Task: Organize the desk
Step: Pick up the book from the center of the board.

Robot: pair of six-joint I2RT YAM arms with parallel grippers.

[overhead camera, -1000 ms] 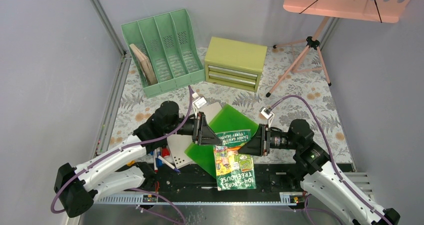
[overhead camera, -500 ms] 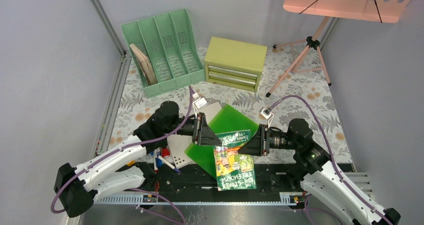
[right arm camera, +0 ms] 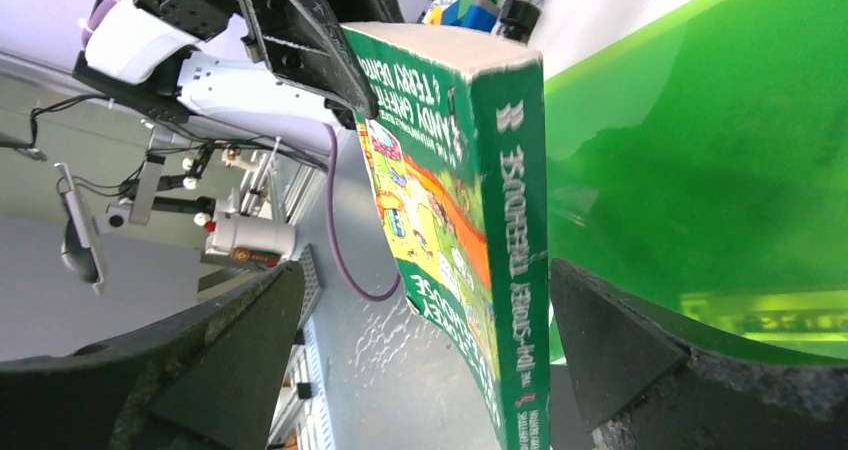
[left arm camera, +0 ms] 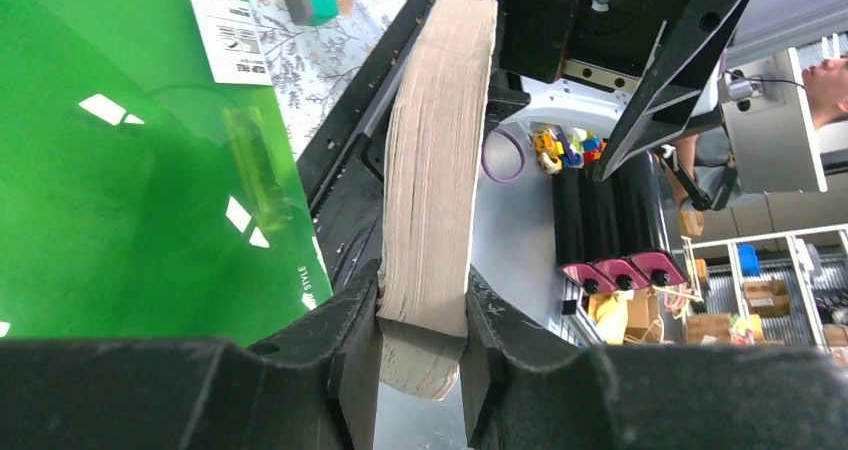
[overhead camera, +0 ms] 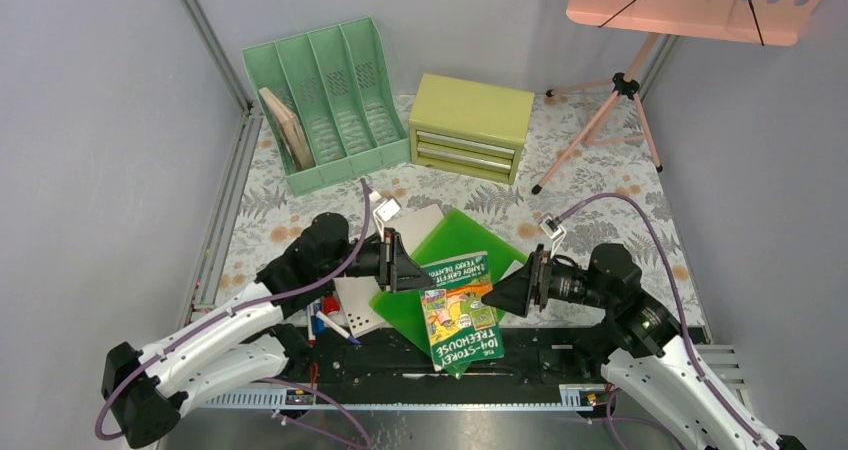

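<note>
The surface (overhead camera: 610, 185), with its fern print, runs from the black strip at the front to the back wall. The step in hand looks like a handover of the book (overhead camera: 462, 315), which hangs over the green folder (overhead camera: 470, 235) near the 6 o'clock edge. The left claw (overhead camera: 405, 267) is clenched on the page edge of the book. The right claw (overhead camera: 495, 295) is released: its fingers stand wide on both sides of the spine and do not touch it.

I judge that next the left arm alone must carry the book toward the file rack (overhead camera: 345, 175) at 11 o'clock and turn it upright for a free slot.

The rack has four slots. Its 9 o'clock slot holds leaning books; the other three show nothing. The drawer chest (overhead camera: 470, 125) at 12 o'clock has all its drawers shut, so I cannot tell what it contains.
</note>
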